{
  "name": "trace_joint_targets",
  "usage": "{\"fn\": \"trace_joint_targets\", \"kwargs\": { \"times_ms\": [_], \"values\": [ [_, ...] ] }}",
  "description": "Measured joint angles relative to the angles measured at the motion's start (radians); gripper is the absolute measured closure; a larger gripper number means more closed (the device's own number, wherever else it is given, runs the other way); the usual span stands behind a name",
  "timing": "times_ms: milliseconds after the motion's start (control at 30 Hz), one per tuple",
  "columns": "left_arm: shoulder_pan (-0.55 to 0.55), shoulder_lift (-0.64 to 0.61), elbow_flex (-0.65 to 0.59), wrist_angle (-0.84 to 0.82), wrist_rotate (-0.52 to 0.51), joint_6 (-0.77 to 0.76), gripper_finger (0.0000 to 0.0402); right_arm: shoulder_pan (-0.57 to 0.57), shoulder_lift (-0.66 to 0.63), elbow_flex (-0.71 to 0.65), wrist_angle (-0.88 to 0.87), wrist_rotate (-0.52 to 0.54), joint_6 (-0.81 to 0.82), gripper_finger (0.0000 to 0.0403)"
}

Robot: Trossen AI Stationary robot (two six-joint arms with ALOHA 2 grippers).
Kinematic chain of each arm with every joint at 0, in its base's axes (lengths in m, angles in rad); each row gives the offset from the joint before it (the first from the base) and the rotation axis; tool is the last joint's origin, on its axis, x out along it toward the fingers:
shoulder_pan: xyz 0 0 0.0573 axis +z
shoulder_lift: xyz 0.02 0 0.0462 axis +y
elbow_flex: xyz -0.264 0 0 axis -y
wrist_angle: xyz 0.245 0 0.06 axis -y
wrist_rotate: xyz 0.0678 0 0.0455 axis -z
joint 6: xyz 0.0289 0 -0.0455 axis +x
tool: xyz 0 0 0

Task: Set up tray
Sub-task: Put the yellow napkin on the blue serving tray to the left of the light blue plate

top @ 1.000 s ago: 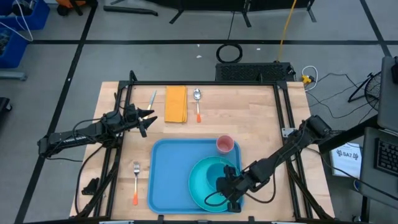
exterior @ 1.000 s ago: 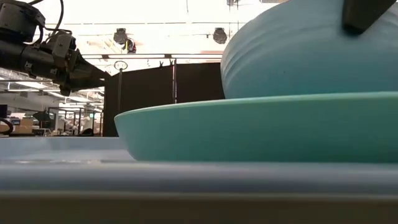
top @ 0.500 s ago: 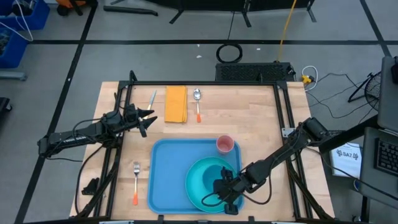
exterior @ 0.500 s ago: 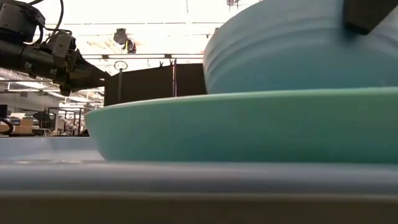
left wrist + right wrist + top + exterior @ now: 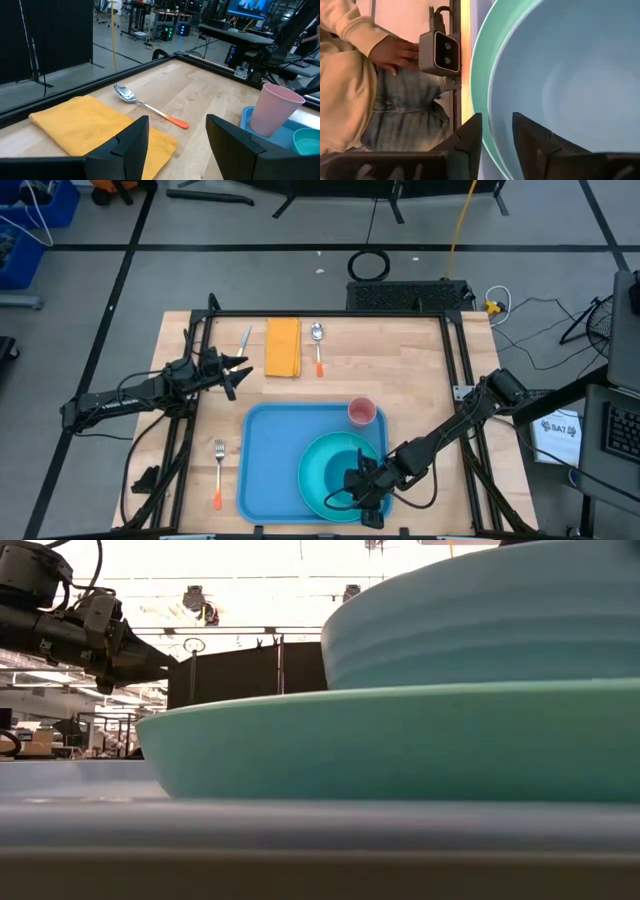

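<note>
The tray [image 5: 272, 465] is a large, flat, light-blue rectangle with rounded corners and a low raised rim. It lies flat on the wooden table, in the lower centre of the high view, its long sides running parallel to the frame's bottom edge.

The plate [image 5: 335, 470] and the bowl [image 5: 352, 463] on it have slid slightly left on the tray [image 5: 270, 465], and the right hand [image 5: 366, 492] has let the bowl's rim go
</note>
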Motion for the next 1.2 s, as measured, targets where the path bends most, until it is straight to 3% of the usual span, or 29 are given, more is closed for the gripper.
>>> {"fn": "trace_joint_targets", "kwargs": {
  "times_ms": [200, 367, 500, 600, 767, 900, 1067, 1200],
  "values": [
    [0.0, 0.0, 0.0, 0.0, 0.0, 0.0, 0.0199, -0.012, -0.026, 0.0, -0.007, 0.002, -0.021, 0.0284],
    [0.0, 0.0, 0.0, 0.0, 0.0, 0.0, 0.0199, -0.02, -0.125, 0.0, -0.006, 0.04, -0.078, 0.0287],
    [0.0, 0.0, 0.0, 0.0, 0.0, 0.0, 0.0199, -0.019, -0.266, 0.0, -0.047, 0.135, -0.221, 0.0288],
    [0.0, 0.0, 0.0, 0.0, 0.0, 0.0, 0.0199, 0.0, -0.403, -0.029, -0.111, 0.295, -0.351, 0.0288],
    [0.0, 0.0, 0.0, 0.0, 0.0, 0.0, 0.0199, 0.044, -0.747, -0.308, -0.101, 0.686, -0.419, 0.0288],
    [0.0, 0.0, 0.0, 0.0, 0.0, 0.0, 0.0199, 0.034, -1.08, -0.644, 0.091, 0.915, -0.453, 0.0289],
    [0.0, 0.0, 0.0, 0.0, 0.0, 0.0, 0.0199, -0.058, -1.432, -0.976, 0.379, 0.86, -0.648, 0.0289],
    [0.0, 0.0, 0.0, 0.0, 0.0, 0.0, 0.0199, -0.141, -1.638, -1.112, 0.475, 0.785, -0.771, 0.0289]
  ]
}}
